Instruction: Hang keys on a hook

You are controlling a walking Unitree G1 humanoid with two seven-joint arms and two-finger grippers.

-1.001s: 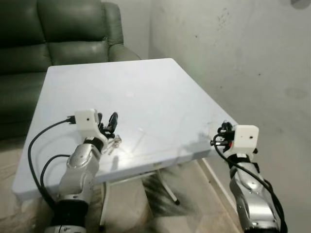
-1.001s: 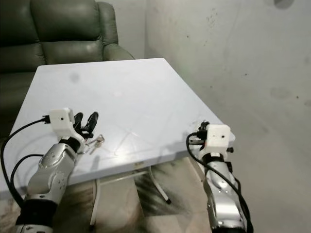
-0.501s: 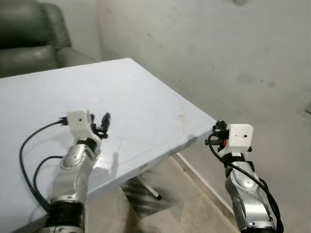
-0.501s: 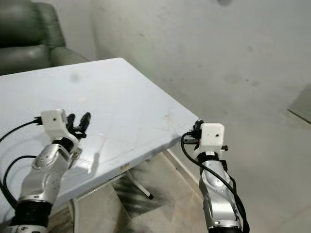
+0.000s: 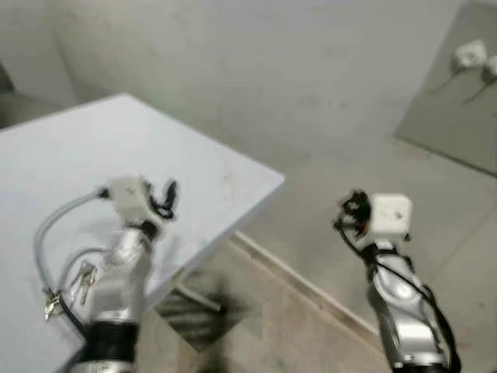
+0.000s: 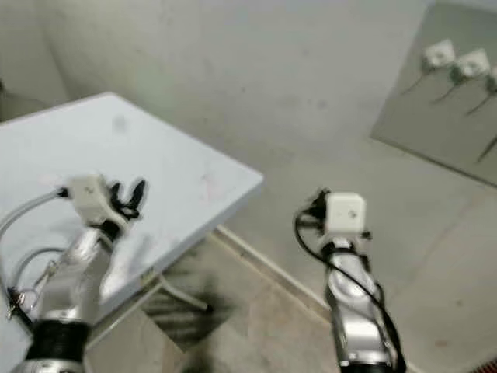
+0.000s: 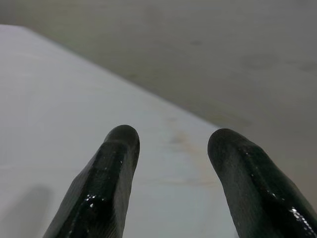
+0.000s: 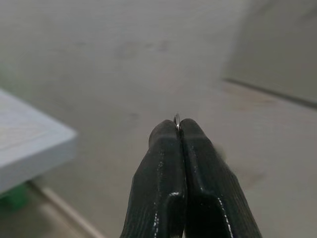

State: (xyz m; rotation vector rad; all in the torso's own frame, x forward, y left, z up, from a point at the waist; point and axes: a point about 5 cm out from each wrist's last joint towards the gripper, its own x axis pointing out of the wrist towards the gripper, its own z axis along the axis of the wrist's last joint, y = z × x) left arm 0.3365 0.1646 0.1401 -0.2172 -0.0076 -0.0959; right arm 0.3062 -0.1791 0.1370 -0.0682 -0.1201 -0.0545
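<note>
- Beside the left forearm, on the pale surface [image 5: 46, 163]: small metal pieces that look like the keys [image 5: 81, 277], lying loose. Blurred, so cannot be sure of every piece. Nothing grips them.
- Left gripper [image 5: 168, 198] is held up over the surface, ahead of the keys and well apart from them. In its wrist view the fingers [image 7: 111, 168] stand wide apart with only bare surface between. It holds nothing.
- Right gripper [image 5: 353, 210] is out past the surface edge, over the floor. Fingers are pressed together. A thin bright sliver [image 8: 177, 118] peeps out at the tips. Cannot tell whether it is a ring, part of a key, or only glare.
- Change over the last second: the whole view has swung to the robot's right. That is the whole robot turning, not the things moving. The sofa has dropped out of sight. A grey panel [image 5: 458, 101] with white fittings [image 5: 471, 53] has come in at upper right. These may be hooks, but they are too small and blurred to say.
- A second ago the left gripper was held up close to the keys. Now it has swung clear of them.
- Judgement: the robot seems to be turning toward the hanging place. If the sliver in the right gripper is not a key ring, the keys are being left behind and the pick-up is still to do. If it is, carrying comes next and the panel is still well off.
- Risk: the blur means the rig is moving, so a thin pinch at the fingertips could slip.
</note>
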